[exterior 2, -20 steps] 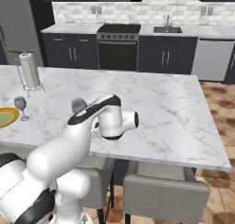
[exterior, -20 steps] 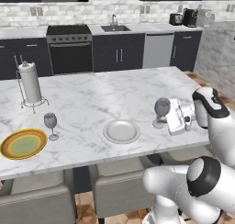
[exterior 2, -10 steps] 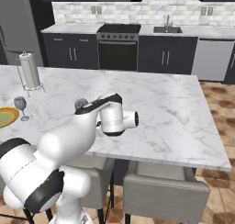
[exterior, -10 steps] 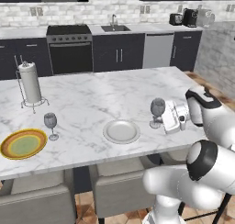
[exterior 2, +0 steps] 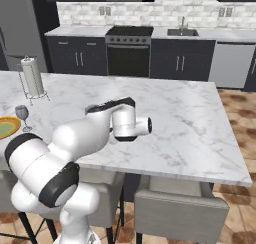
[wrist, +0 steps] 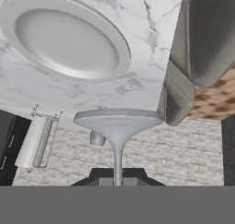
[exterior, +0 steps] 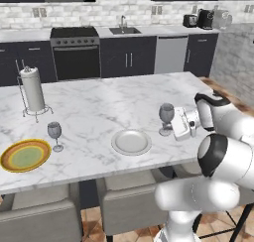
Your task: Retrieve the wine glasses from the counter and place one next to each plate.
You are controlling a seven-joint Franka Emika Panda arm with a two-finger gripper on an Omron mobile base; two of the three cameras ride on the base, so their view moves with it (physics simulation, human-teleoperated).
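Right now the pincer [wrist: 117,175] is closed tight on the thin stem of a wine glass [exterior: 166,119], whose round foot [wrist: 117,120] spreads wide just beyond the finger tips in the hand view. From the left base view that glass stands upright at the end of the arm, over the marble island [exterior: 114,107], just right of the white plate [exterior: 131,142] and near the island's near edge; whether its foot touches the stone I cannot tell. The white plate lies flat, and in the hand view it sits just past the glass's foot. Farther left on the island, the second wine glass [exterior: 55,135] stands upright just beside the yellow plate [exterior: 25,155], on its right. Behind them, toward the far left of the island, a paper towel roll [exterior: 32,90] stands on its wire holder. Grey chairs [exterior: 129,201] are tucked under the near edge. Well beyond the island, the long counter [exterior: 149,30] with its sink and faucet [exterior: 122,23] runs along the far wall, next to a black stove [exterior: 75,51].
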